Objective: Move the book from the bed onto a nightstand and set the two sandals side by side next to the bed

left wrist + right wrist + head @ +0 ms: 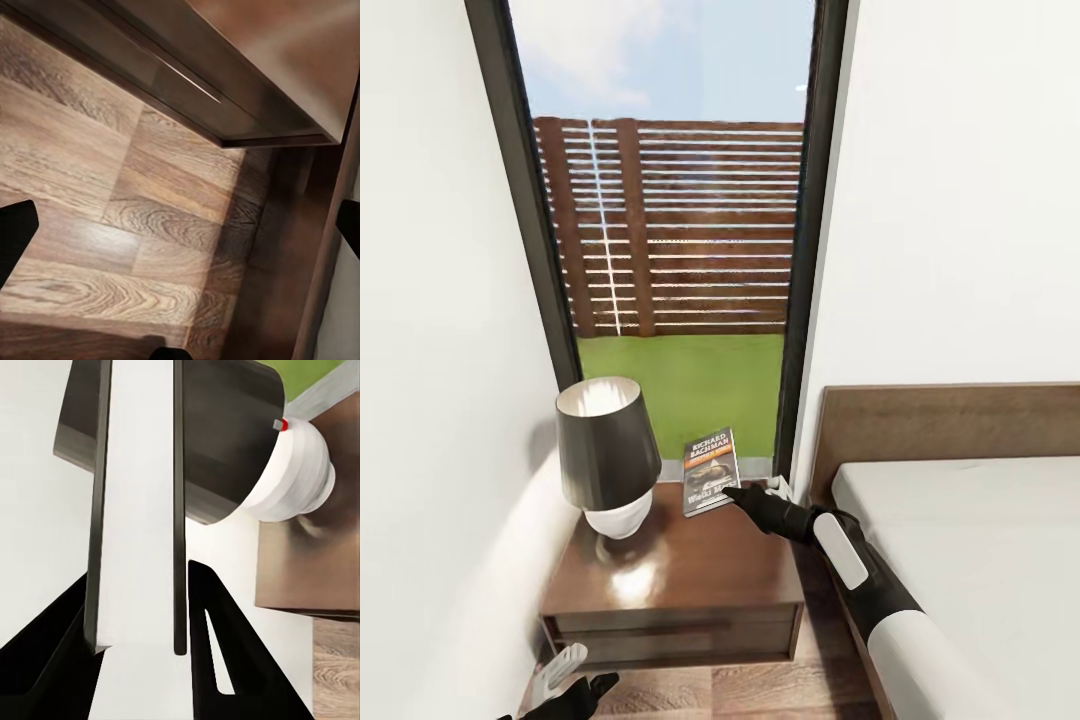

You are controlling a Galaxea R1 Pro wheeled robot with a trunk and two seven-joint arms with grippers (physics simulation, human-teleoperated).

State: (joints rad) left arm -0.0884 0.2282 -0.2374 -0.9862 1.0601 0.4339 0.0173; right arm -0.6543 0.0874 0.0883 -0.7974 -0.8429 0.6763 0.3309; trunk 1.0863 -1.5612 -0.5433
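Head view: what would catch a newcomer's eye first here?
The book, held upright over the back of the glossy nightstand by the right gripper, its jaws closed on its edge. Left of it stands the black-shaded lamp, before a tall window showing grass and a slatted fence.

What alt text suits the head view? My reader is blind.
The right tool holds a book tilted above the back of a nightstand, beside a black-shaded lamp. Behind is a tall window; the bed lies at right.
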